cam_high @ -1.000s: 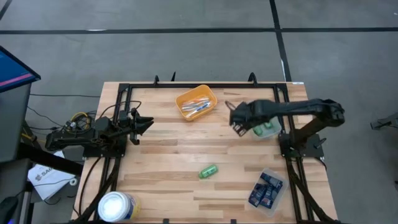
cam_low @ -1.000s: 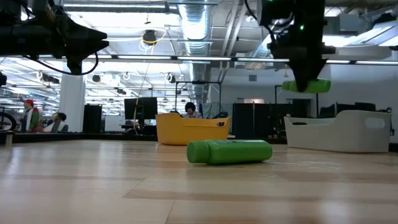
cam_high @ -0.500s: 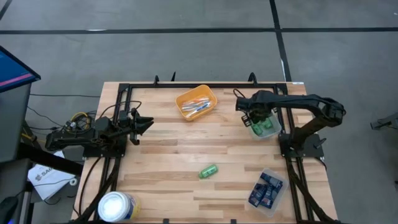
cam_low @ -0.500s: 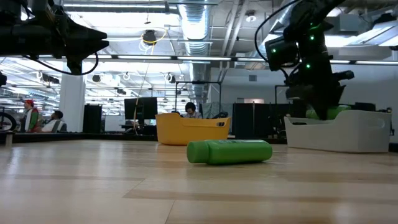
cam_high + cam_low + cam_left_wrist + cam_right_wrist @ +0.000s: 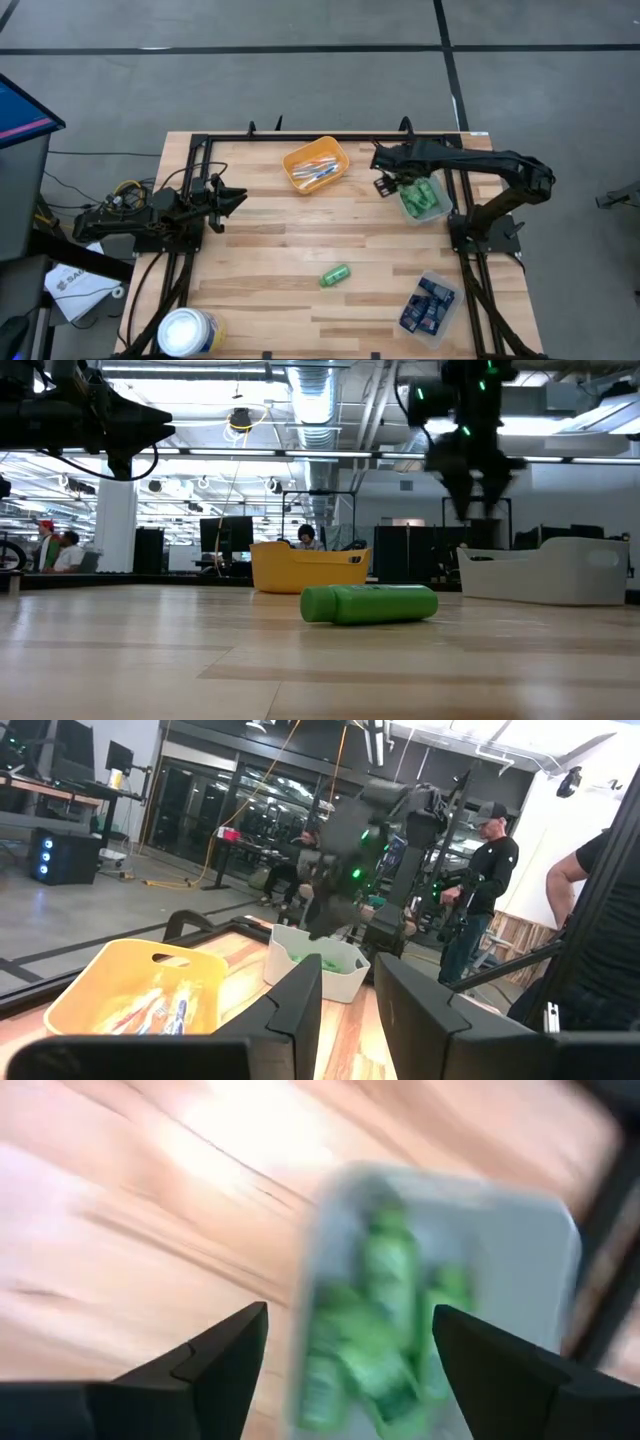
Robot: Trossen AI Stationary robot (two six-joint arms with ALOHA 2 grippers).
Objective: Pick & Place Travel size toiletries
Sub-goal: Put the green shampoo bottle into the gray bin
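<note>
My right gripper (image 5: 384, 182) is open and empty, above the table just left of the grey tray (image 5: 404, 212). The tray holds several small green bottles (image 5: 385, 1280), seen between the open fingers in the right wrist view (image 5: 350, 1315). In the low view the gripper (image 5: 470, 500) points down, well above the tray (image 5: 545, 570). One green bottle (image 5: 335, 274) lies on its side on the table's middle (image 5: 368, 603). My left gripper (image 5: 240, 198) waits partly open at the table's left.
An orange tray (image 5: 340, 152) with thin sticks stands at the far middle. A clear tray (image 5: 443, 325) with navy packets is at the near right. A white tub (image 5: 188, 332) stands at the near left corner. People show in the room beyond the table.
My right gripper has carried a green bottle toward the table's right edge, gone down into the grey tray and let it go there. It has then risen and come back a little toward the left, open and empty.
</note>
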